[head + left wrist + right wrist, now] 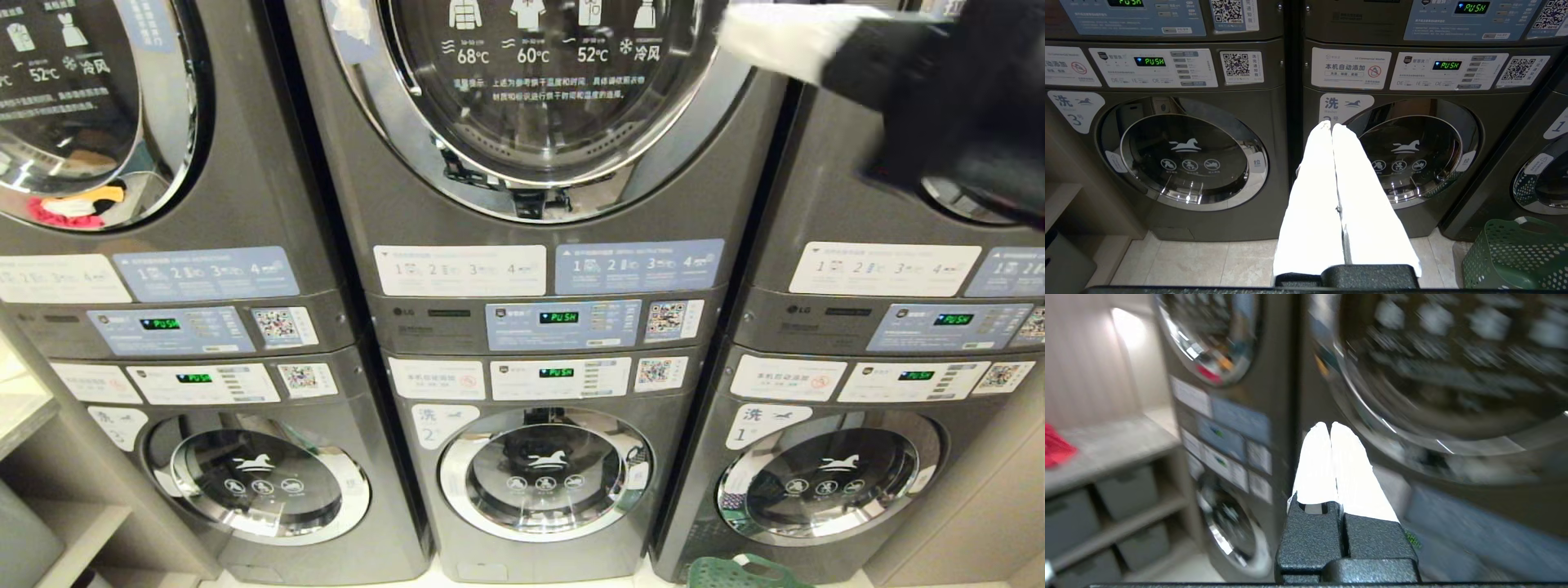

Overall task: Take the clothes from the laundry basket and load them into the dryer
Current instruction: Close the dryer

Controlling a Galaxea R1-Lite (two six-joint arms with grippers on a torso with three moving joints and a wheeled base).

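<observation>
Right hand [739, 33]: clenched, empty, raised beside the middle dryer door [539, 90].
Left hand [1332, 127]: clenched, parked low.
Laundry basket [1515, 253]: on the floor, right.
Advice: we should open the hand before hooking the door's edge.

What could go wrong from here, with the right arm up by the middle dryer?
1. The middle dryer door looks shut, and the right gripper is empty with its jaws closed beside the rim; it could knock the glass instead of catching an edge.
2. The green laundry basket sits low on the floor, barely in the head view, so reaching it may be awkward.
</observation>
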